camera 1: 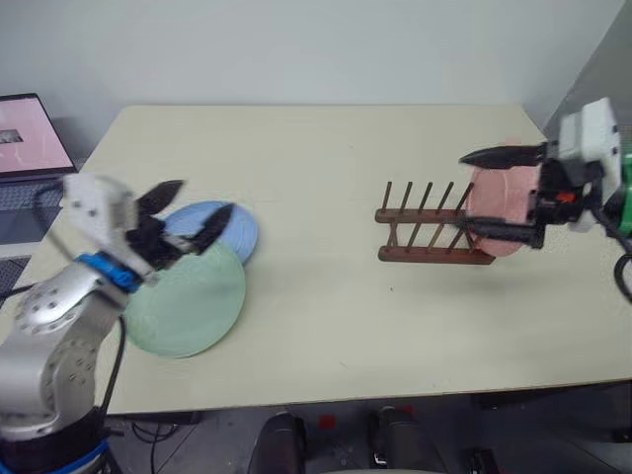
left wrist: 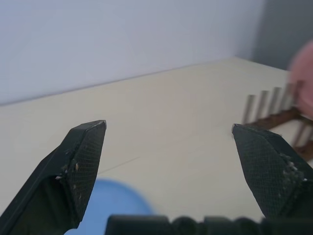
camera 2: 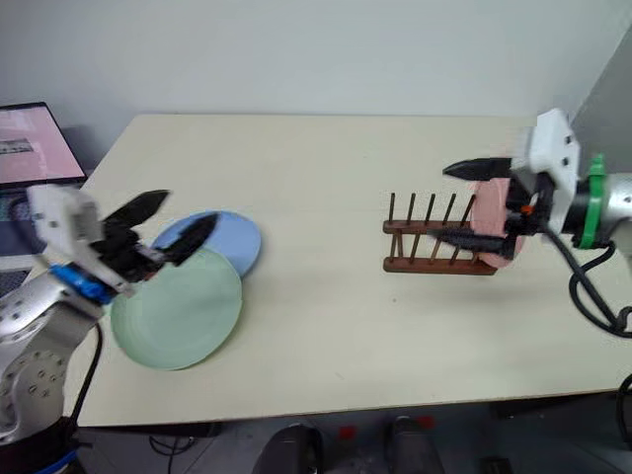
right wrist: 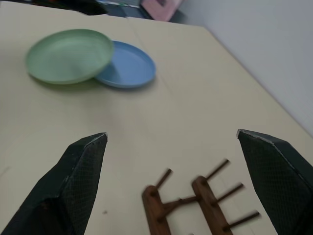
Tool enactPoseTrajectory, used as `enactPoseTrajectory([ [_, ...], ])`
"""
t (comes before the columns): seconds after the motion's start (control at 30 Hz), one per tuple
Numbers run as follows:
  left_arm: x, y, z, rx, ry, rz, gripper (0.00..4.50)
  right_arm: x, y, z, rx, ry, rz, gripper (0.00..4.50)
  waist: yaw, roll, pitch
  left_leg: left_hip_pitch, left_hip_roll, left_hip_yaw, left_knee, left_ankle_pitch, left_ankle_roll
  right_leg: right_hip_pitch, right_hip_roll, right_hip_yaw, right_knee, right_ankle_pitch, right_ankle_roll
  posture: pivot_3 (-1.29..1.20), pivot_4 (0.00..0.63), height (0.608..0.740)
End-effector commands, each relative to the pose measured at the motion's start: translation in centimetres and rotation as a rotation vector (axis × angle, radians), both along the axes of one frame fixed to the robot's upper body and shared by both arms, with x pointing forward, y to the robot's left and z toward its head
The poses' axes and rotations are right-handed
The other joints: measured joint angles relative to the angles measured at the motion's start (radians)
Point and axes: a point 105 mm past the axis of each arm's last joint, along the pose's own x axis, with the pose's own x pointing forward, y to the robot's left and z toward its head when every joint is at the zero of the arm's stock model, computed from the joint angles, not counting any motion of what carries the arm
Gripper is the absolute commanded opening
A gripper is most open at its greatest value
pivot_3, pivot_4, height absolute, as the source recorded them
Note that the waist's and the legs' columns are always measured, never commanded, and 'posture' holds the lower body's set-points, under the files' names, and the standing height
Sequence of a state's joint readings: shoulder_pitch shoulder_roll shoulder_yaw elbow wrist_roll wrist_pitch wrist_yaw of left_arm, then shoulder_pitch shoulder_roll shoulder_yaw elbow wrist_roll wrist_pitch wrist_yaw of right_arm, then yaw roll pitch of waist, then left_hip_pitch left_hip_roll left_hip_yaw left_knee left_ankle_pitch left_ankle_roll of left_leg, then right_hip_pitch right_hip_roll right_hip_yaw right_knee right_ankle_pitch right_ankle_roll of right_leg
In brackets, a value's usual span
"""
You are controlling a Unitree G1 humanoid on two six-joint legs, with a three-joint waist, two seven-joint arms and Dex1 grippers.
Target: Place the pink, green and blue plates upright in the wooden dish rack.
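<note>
The right gripper (camera 2: 472, 204) stands with fingers spread wide, holding nothing, just beside the pink plate (camera 2: 491, 219), which stands upright at the right end of the wooden dish rack (camera 2: 437, 240); the left gripper (camera 2: 166, 224), likewise spread and empty, hovers over the blue plate (camera 2: 235, 237), whose edge lies under the green plate (camera 2: 178, 308); both lie flat on the table (camera 2: 326, 158), well apart from the rack.

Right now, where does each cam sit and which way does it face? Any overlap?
Left eye, right eye: head, looking down over the table; both arms show, left gripper above the green plate.
Left wrist: along its open fingers, toward the wooden dish rack.
Right wrist: along the right gripper, toward the blue plate.
Shared: rack, blue plate; pink plate in head views.
</note>
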State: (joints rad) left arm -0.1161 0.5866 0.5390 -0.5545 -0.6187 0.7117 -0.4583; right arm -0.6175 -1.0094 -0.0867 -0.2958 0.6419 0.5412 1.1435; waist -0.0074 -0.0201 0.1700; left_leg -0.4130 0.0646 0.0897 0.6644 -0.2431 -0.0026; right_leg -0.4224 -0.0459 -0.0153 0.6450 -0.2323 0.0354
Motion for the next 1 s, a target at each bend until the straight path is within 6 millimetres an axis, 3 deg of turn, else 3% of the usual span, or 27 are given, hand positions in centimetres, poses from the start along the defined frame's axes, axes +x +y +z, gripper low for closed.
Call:
enactPoseTrajectory([
  [0.03, -1.8, 2.9, -1.1, -0.072, 0.032, 0.145, 4.50, -1.0, 2.1, -0.4, -0.038, -0.033, 0.119, 4.45, 0.002, -0.001, 0.000, 0.000, 0.000, 0.000, 0.000, 0.000, 0.000, 0.000, 0.000, 0.000, 0.000, 0.000, 0.000, 0.00, 0.150, 0.738],
  [0.2, -3.9, 5.5, -5.4, -0.214, 0.191, 0.252, 4.50, -1.6, 4.3, -1.2, -0.047, -0.013, 0.236, 4.45, 0.008, -0.005, 0.002, 0.000, 0.000, 0.001, 0.001, 0.000, -0.001, 0.000, -0.004, -0.002, 0.001, -0.002, -0.005, 0.00, 0.150, 0.738],
  [0.47, -5.5, 9.0, -8.1, -0.372, 0.256, 0.402, 4.50, -1.9, 5.2, -2.9, -0.102, 0.015, 0.306, 4.45, 0.009, -0.010, 0.001, 0.000, 0.000, 0.001, 0.001, 0.000, -0.001, 0.000, -0.008, -0.003, 0.001, -0.003, -0.006, 0.00, 0.150, 0.738],
  [0.6, -5.3, 9.2, -10.1, -0.426, 0.345, 0.425, 4.50, -2.4, 5.7, -2.7, -0.094, 0.015, 0.336, 4.45, 0.007, -0.010, 0.000, 0.000, -0.001, 0.001, 0.001, 0.000, -0.001, 0.000, -0.008, -0.003, 0.001, -0.003, -0.006, 0.00, 0.150, 0.738],
  [0.83, -3.9, 7.3, -12.1, -0.399, 0.458, 0.344, 4.50, -3.0, 6.5, -2.4, -0.085, 0.005, 0.374, 4.45, 0.007, -0.011, 0.000, 0.000, 0.000, 0.001, 0.001, 0.000, -0.001, 0.000, -0.008, -0.003, 0.001, -0.003, -0.006, 0.00, 0.150, 0.738],
  [1.0, -3.2, 6.9, -11.6, -0.421, 0.440, 0.329, 3.27, -3.1, 6.5, -2.2, -0.082, 0.005, 0.367, 4.50, 0.006, -0.012, 0.000, -0.001, 0.000, 0.001, 0.001, 0.000, -0.001, 0.000, -0.008, -0.003, 0.001, -0.003, -0.007, 0.00, 0.150, 0.738],
])
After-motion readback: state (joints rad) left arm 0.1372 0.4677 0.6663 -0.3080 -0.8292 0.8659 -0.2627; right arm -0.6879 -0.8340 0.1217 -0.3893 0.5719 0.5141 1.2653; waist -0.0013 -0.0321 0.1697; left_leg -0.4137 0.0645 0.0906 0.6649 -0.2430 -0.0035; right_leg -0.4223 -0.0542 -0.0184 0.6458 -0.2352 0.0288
